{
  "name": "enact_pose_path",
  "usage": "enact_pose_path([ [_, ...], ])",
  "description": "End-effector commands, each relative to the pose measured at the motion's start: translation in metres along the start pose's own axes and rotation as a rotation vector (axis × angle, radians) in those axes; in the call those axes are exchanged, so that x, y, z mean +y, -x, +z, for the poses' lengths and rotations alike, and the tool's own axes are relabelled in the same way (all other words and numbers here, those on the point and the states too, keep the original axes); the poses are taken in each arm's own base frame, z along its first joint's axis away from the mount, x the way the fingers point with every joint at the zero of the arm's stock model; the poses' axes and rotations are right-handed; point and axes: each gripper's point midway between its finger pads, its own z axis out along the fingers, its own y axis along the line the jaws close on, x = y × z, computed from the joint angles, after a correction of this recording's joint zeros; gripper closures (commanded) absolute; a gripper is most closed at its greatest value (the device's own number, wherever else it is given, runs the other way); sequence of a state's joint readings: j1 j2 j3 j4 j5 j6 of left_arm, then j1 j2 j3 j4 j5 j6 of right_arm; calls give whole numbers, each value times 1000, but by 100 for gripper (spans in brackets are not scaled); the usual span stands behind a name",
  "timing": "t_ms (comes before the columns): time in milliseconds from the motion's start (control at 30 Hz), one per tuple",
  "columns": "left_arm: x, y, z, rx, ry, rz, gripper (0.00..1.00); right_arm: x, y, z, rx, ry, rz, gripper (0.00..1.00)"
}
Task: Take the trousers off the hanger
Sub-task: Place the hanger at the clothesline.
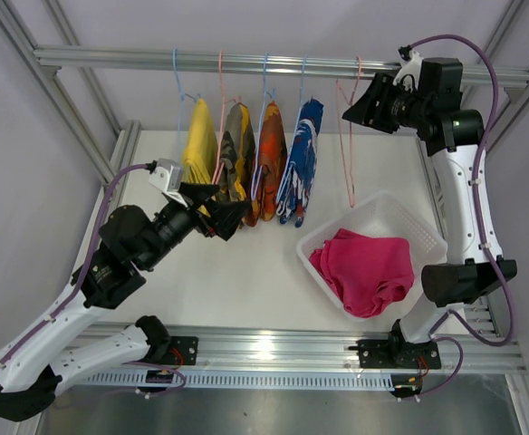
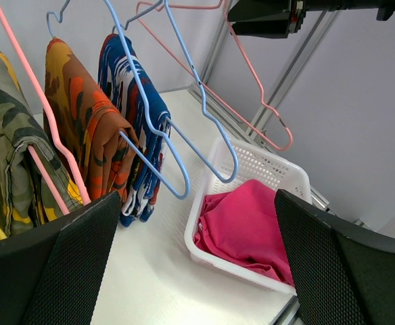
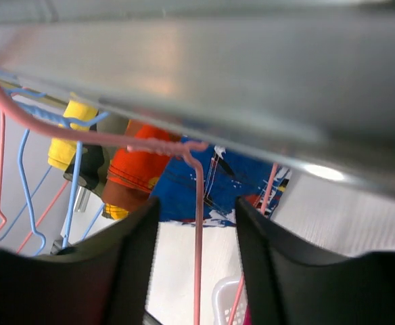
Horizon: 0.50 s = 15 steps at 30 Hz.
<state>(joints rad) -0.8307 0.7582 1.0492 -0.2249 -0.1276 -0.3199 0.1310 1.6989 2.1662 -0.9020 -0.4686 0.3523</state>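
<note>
Up at one o'clock in the top view, the right arm (image 1: 459, 181) rises steeply from its base and bends left at the rail (image 1: 246, 63). The right gripper (image 1: 351, 111) points toward the top of the empty hanger (image 3: 199, 237). Seen from the wrist, its fingers (image 3: 133, 257) stand apart with the hanger's pink wire running down between them. Whether either finger touches the wire cannot be told.

Down at eight o'clock, the left arm (image 1: 120, 245) stretches low across the table (image 1: 219, 281), angled toward twelve. The left gripper (image 1: 224, 207) has its fingers spread wide and holds nothing. It sits just at the lower ends of the two leftmost garments.

Four trousers hang side by side from the rail at about twelve o'clock, each folded over its own hanger. From left to right they are yellow trousers (image 1: 199, 145), camouflage trousers (image 1: 235, 145), orange trousers (image 1: 271, 159) and blue trousers (image 1: 302, 154). All four drape limply, and their hems are close above the table.

The pink trousers (image 1: 364, 267) are off the rail, lying crumpled in the basket (image 2: 251, 162) at four o'clock, below the empty hanger.
</note>
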Motion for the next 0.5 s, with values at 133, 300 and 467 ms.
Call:
enact_pose_path([
  [133, -6, 22, -6, -53, -23, 14, 1, 4, -16, -27, 22, -13, 24, 36],
  [300, -4, 25, -8, -63, -11, 21, 1, 18, -20, -54, -14, 2, 0, 34],
  [467, 0, 27, -9, -77, 7, 31, 1, 48, -11, -107, -164, 32, -91, 34],
])
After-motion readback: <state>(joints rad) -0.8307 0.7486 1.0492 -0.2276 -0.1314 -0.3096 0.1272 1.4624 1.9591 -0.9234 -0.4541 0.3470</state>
